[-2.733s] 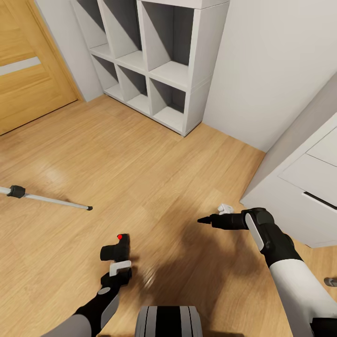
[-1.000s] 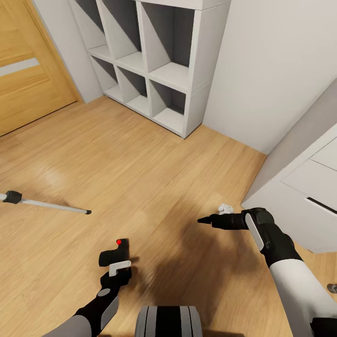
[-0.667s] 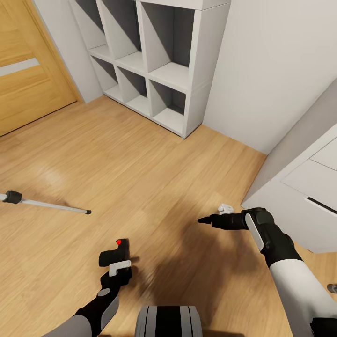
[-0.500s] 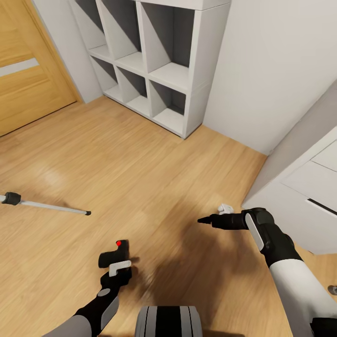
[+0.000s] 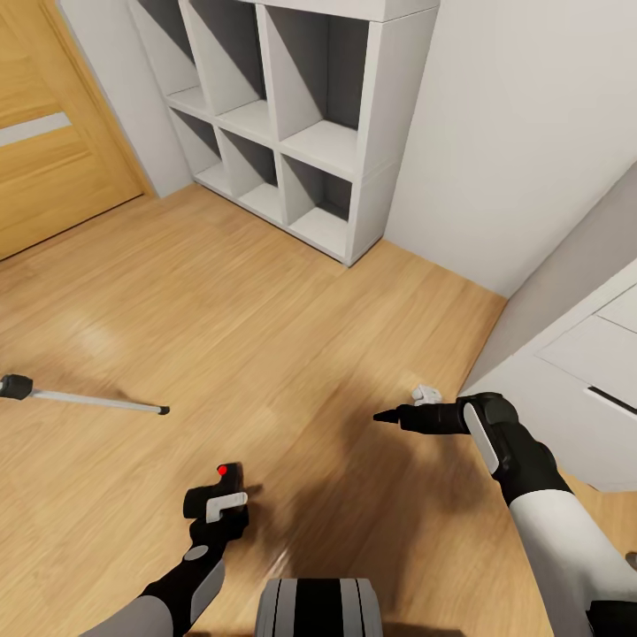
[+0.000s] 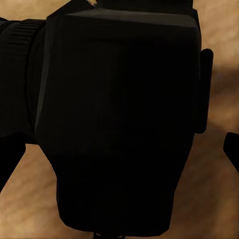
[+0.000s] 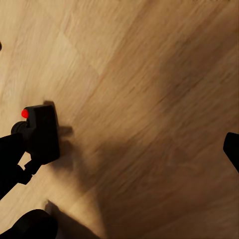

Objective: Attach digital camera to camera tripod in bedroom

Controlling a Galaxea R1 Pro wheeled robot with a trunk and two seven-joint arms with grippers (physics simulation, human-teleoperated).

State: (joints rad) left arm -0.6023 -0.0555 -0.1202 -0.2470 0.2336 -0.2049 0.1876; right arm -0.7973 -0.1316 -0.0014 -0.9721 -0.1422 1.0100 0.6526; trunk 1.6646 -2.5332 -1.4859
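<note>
Your left gripper [image 5: 215, 502] is open over the small black digital camera [image 5: 212, 493]. The silver-legged camera tripod [image 5: 84, 402] lies leftward; its leg runs crosswise. The right gripper [image 5: 382, 415] is parted.

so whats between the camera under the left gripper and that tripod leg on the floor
In the head view, just bare wood floor between the digital camera and the tripod leg.

Camera tripod [image 5: 84, 400] mostly beyond the head view's edge, perhaps lying flat.
</note>
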